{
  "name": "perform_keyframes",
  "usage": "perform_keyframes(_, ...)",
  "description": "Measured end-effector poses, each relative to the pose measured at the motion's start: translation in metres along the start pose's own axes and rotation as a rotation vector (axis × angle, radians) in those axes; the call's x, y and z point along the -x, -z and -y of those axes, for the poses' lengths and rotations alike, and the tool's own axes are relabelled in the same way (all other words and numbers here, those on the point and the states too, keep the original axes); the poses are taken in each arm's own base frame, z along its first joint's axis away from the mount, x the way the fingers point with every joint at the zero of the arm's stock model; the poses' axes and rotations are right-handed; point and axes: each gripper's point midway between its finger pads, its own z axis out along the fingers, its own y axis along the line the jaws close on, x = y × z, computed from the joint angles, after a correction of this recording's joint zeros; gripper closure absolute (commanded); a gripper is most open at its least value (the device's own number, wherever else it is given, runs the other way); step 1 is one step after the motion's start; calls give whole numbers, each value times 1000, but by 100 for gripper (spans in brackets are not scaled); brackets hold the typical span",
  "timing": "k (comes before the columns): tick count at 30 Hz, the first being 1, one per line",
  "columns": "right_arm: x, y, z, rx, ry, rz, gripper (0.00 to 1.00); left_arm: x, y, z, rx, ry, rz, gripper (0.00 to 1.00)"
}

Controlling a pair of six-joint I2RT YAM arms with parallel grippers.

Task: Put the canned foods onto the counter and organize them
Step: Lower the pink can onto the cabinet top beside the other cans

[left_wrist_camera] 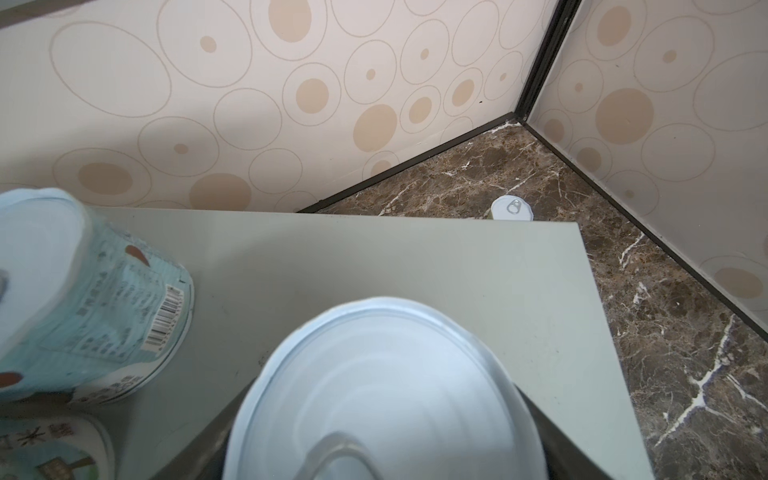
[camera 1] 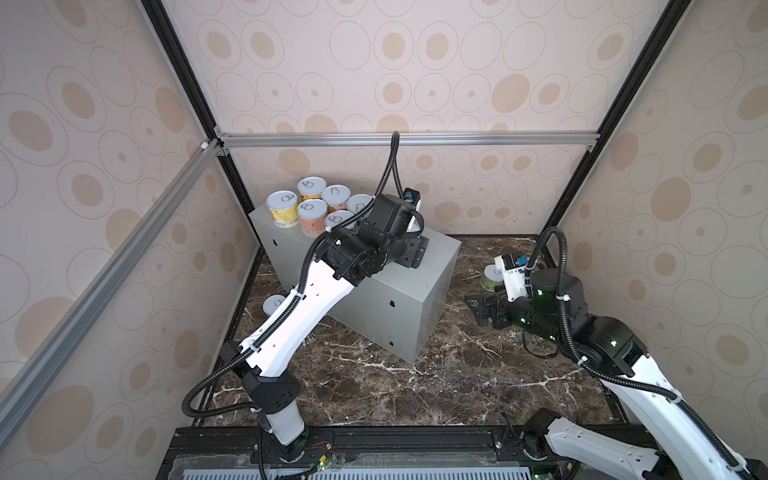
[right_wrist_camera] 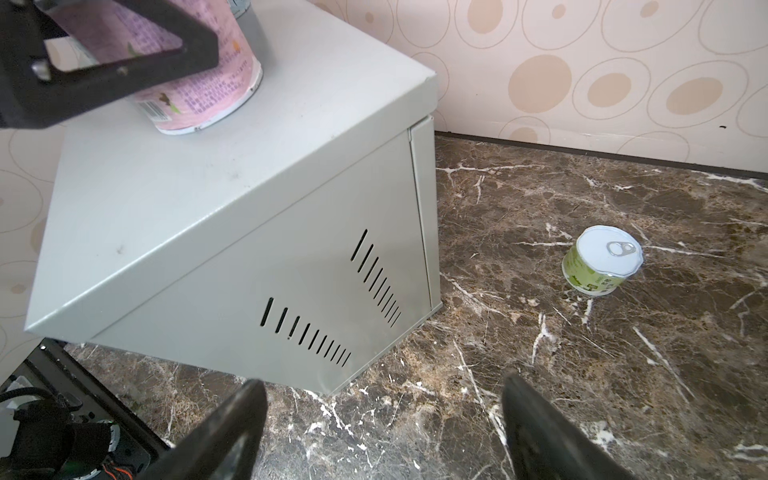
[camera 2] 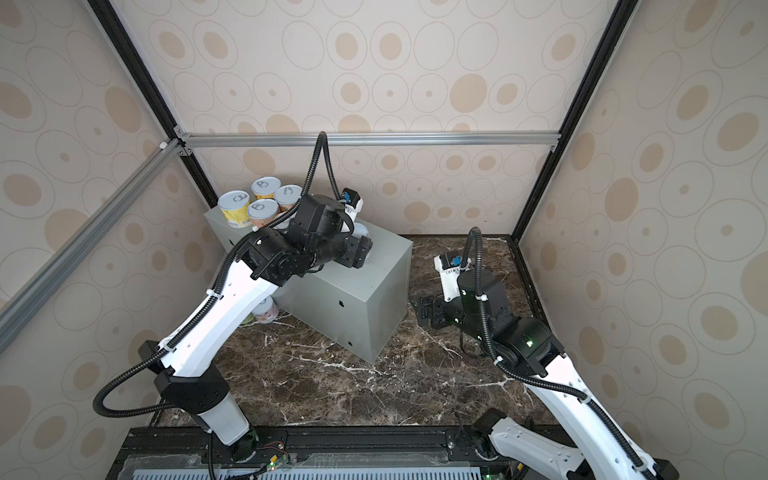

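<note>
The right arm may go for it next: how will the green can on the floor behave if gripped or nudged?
Short, wide and upright, the green can probably won't tip. Its label looks smooth, so a loose grip may slip. On the glossy marble floor a nudge would likely slide it.

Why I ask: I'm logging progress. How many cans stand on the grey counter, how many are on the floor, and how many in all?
Cans on the counter: 7, counting the pink can
Cans on the floor: 3, the green can, plus one and another, both partly hidden left of the counter
Total: 10
</note>
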Motion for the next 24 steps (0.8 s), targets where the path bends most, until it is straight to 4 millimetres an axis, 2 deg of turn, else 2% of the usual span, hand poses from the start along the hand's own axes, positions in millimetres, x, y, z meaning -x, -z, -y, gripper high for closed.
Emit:
perform_keyframes(6,-5,7,3,-7,5,-11,9,4,-4,3,-4,0,4,10)
perform_keyframes(9,-7,11,4,-10,7,-12,9,11,1,5,-13,7,26,1)
perform_keyframes(16,-6,22,5,-14,13,-24,9,32,19,6,-29,27,101,1)
perform_keyframes(20,4,33,3,-9,12,-3,9,40,36,2,-31,40,137,1)
perform_keyframes(24,12,39,0,-1,10,8,9,51,74,-9,-39,76,213,1)
